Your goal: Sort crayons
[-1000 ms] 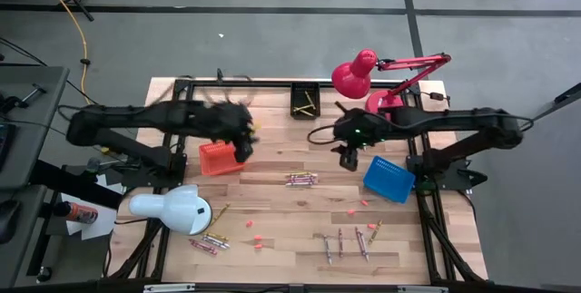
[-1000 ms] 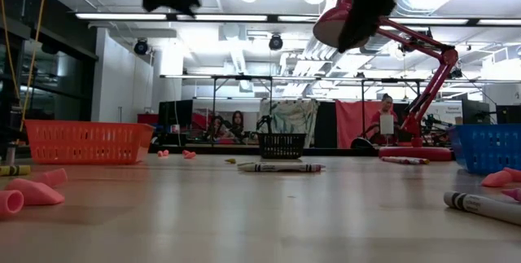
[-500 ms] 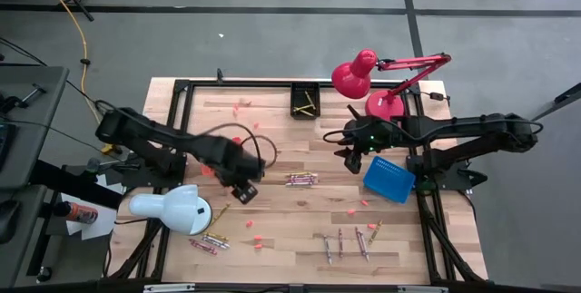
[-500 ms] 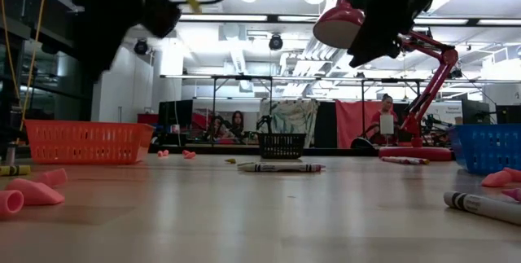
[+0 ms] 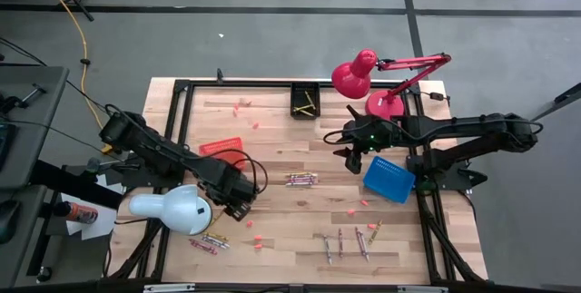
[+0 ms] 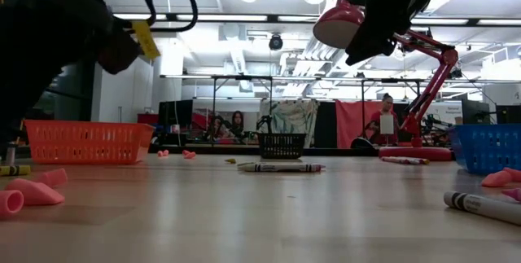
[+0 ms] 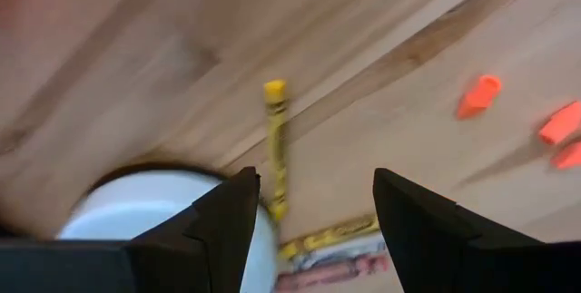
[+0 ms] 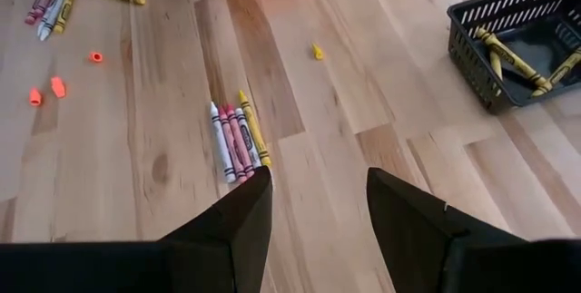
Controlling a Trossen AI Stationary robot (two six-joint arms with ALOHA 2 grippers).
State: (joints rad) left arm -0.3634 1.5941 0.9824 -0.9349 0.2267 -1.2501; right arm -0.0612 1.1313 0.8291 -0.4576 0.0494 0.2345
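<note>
**Left hand open over a yellow crayon by the white lamp**

No brand, label or lettering can be read anywhere; the crayon wrappers are too small to make out.

The left hand [image 5: 241,204] is low over the front-left part of the tabletop [image 5: 281,148], just beside the white lamp [image 5: 172,209]. Its arm reaches in slantwise from the left edge. Its fingers [image 7: 227,216] stand apart with nothing between them. In the left wrist view a single yellow crayon [image 7: 274,143] lies on the wood just ahead of the gap between the fingers, one end running up to the lamp's white shade. More crayons [image 7: 331,248] lie near that shade, and a few small orange-pink chips [image 7: 478,95] are scattered off to one side.

The right hand [image 5: 353,159] hangs above the tabletop near the blue basket [image 5: 390,178], its arm stretched in from the right edge. Its fingers [image 8: 238,216] are spread and empty. Below and ahead of it a bunch of crayons [image 8: 238,141] lies side by side near the tabletop's middle, white, red and yellow together.

Yellow crayons [image 8: 508,53] sit in the black basket [image 5: 305,102] at the far edge. An orange basket [image 5: 221,146] lies left of centre. Another group of crayons [image 5: 349,240] is spread along the front edge. The red lamp [image 5: 363,75] stands at the far right.
</note>
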